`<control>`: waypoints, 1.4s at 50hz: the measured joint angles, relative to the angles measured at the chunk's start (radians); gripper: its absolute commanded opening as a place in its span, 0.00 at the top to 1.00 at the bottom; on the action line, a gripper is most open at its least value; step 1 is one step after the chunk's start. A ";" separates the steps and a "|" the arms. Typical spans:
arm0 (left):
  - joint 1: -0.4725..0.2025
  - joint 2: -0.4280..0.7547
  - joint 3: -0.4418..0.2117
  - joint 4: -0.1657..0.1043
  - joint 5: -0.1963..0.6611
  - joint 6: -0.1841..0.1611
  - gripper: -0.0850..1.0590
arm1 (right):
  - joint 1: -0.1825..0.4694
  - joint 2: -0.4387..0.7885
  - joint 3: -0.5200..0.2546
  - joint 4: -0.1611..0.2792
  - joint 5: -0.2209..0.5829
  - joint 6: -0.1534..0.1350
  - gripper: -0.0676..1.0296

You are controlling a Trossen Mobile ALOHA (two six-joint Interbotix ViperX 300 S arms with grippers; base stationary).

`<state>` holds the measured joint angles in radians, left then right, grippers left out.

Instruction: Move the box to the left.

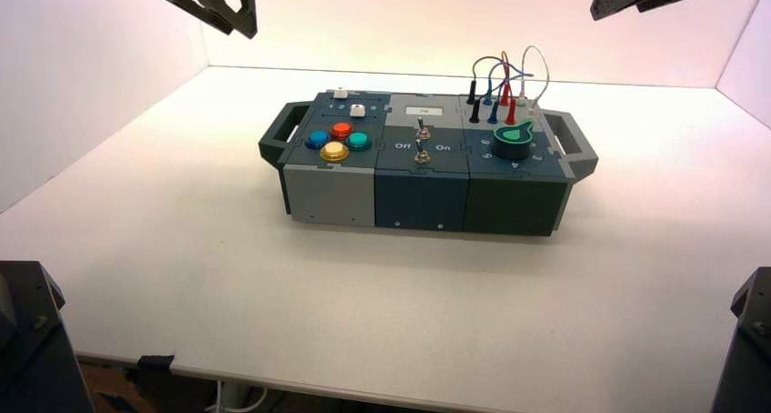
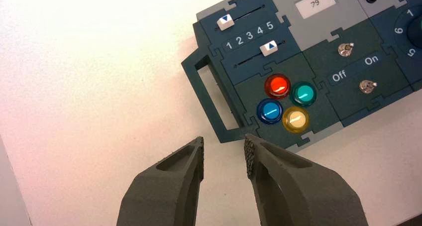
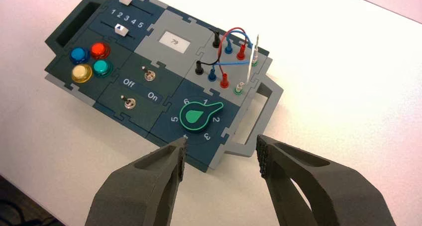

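Note:
The box [image 1: 423, 172] stands mid-table, long side toward me, with a handle at each end. Its top carries four coloured buttons [image 2: 286, 102], two toggle switches [image 3: 148, 75] between "Off" and "On", a green dial [image 3: 198, 115] and looping wires [image 3: 234, 47]. A small display reads 79. My left gripper [image 2: 225, 149] hovers open over bare table, just off the near corner of the left handle [image 2: 205, 99]. My right gripper [image 3: 222, 154] hovers open above the box's near right corner, beside the right handle [image 3: 263, 116]. Neither holds anything. In the high view both hang at the top edge.
The white table [image 1: 273, 286] stretches wide to the box's left and right. White walls close it in at the left, back and right. The table's front edge [image 1: 364, 390] runs along the bottom, with the dark arm bases [image 1: 32, 340] at both lower corners.

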<state>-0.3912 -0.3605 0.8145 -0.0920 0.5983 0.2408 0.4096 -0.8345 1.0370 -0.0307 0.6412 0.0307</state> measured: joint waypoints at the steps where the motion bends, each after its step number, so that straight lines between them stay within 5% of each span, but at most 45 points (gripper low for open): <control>1: 0.000 0.000 -0.002 -0.002 -0.002 0.000 0.53 | 0.000 0.000 0.000 0.000 0.000 0.000 0.27; 70: 0.008 0.080 -0.005 0.014 0.006 -0.003 0.53 | -0.035 -0.017 0.005 0.000 0.000 0.005 0.27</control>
<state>-0.3835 -0.2807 0.8099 -0.0782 0.6044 0.2378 0.3743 -0.8514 1.0416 -0.0307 0.6412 0.0353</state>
